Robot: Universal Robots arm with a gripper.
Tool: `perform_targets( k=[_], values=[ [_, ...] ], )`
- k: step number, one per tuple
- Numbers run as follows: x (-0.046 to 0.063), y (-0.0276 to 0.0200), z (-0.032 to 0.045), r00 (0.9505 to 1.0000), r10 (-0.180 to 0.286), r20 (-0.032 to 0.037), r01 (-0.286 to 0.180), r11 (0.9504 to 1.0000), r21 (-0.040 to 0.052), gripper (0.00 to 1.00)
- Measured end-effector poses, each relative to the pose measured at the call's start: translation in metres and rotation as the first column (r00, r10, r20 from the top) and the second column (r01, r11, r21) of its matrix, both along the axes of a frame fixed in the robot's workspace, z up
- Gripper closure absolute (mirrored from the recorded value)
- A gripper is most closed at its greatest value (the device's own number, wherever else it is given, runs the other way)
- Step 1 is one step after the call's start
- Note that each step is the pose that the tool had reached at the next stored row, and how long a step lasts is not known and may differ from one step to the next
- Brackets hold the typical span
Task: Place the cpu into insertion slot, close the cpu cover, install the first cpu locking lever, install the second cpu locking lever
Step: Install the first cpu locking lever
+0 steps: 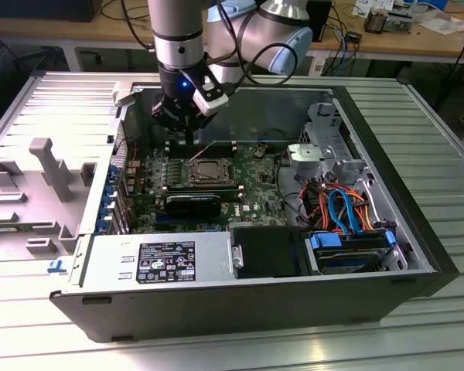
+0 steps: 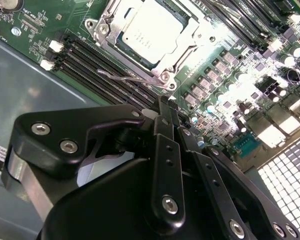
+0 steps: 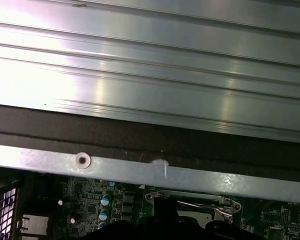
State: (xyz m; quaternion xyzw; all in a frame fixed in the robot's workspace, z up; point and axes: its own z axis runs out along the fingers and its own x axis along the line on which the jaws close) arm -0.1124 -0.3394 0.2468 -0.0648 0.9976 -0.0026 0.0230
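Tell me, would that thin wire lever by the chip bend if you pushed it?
Probably a little: the locking lever is a thin metal wire, so likely springy. It looks light. It may snap back toward the cpu cover if released.

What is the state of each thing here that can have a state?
cpu: seated in the socket.
cpu cover: closed flat around the cpu.
locking lever: thin wire, sticking up at an angle from the socket, apparently not latched.
gripper: fingers together, tips close to the lever's end.
computer case: side open.
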Motion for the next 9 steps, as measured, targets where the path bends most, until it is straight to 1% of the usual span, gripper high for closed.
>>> perform_targets(
  k=[6, 9],
  values=[
    [0.0, 0.0, -0.0074, 1.0, 0.0, 0.0, 0.0, 1.0, 0.0, 0.89],
    [0.0, 0.0, -0.0129, 1.0, 0.0, 0.0, 0.0, 1.0, 0.0001, 0.89]
  ],
)
